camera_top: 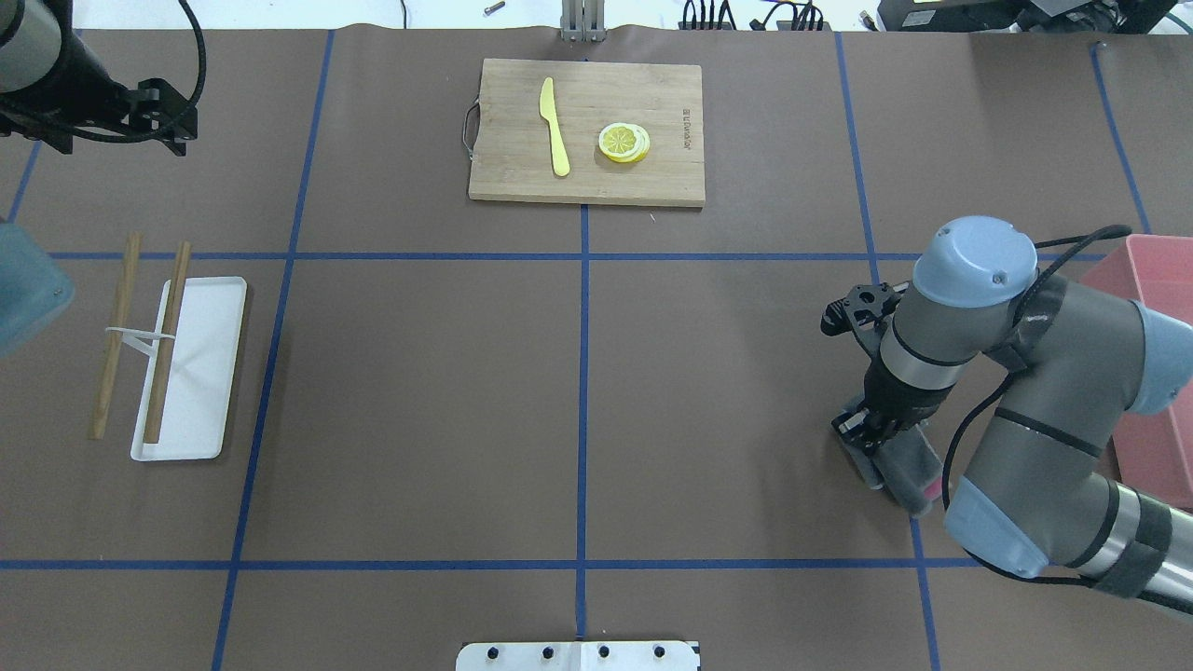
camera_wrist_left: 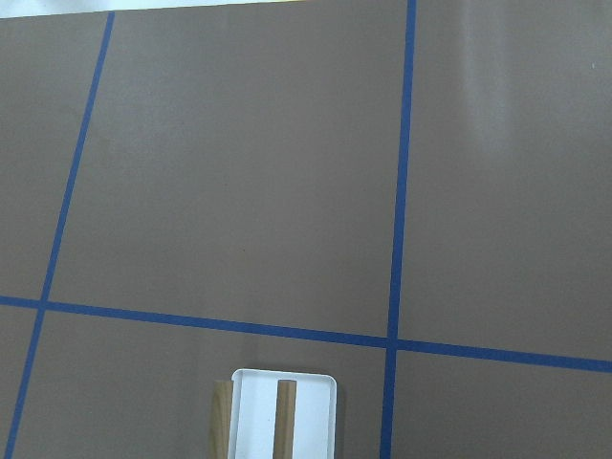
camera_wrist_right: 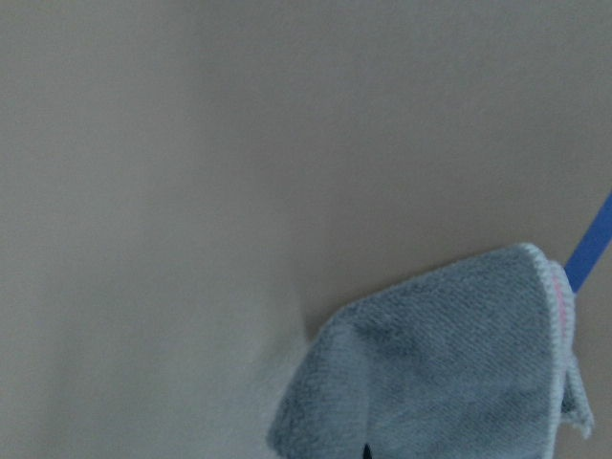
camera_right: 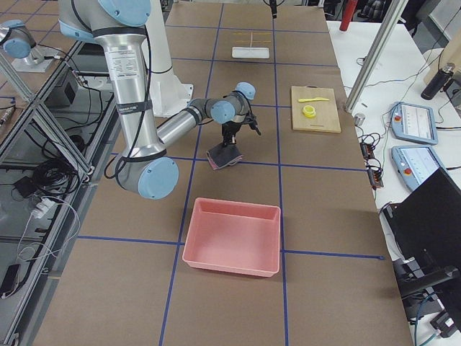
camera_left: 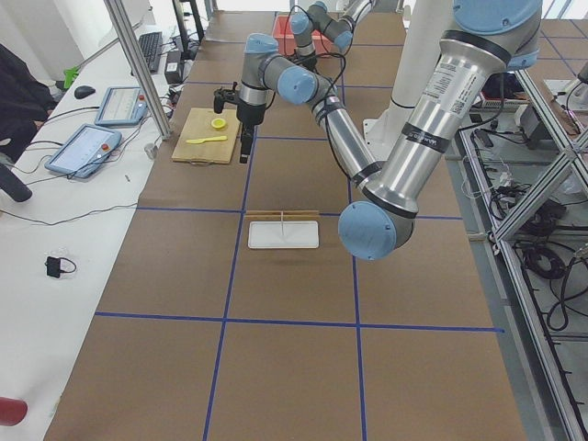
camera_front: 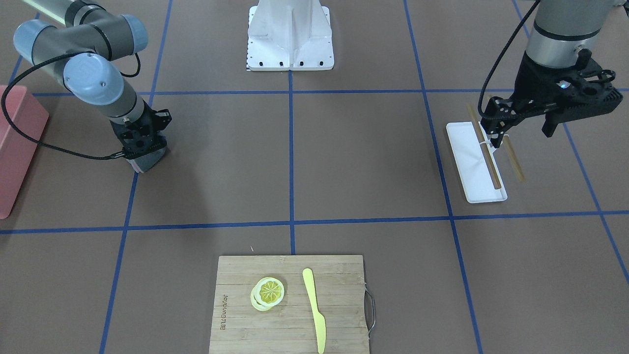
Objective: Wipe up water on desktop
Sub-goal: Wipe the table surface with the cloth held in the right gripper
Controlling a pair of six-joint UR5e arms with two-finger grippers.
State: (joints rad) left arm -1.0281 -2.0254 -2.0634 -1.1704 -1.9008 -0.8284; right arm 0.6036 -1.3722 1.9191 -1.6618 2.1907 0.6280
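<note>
The brown desktop (camera_top: 419, 373) with blue tape lines shows no water that I can make out. My right gripper (camera_top: 874, 431) is shut on a grey cloth (camera_top: 902, 463) with a pink edge and holds it down against the desktop on the right side. The cloth also shows in the front view (camera_front: 147, 161), in the right side view (camera_right: 225, 156) and in the right wrist view (camera_wrist_right: 449, 373). My left gripper (camera_front: 495, 135) hangs above the white tray (camera_front: 471, 162), holds nothing, and its fingers are spread apart.
Two wooden sticks (camera_top: 168, 340) joined by a white clip lie over the white tray (camera_top: 200, 373). A bamboo cutting board (camera_top: 587, 130) with a yellow knife (camera_top: 555, 126) and lemon slices (camera_top: 623, 143) stands at the far edge. A pink bin (camera_top: 1160, 373) sits at the right.
</note>
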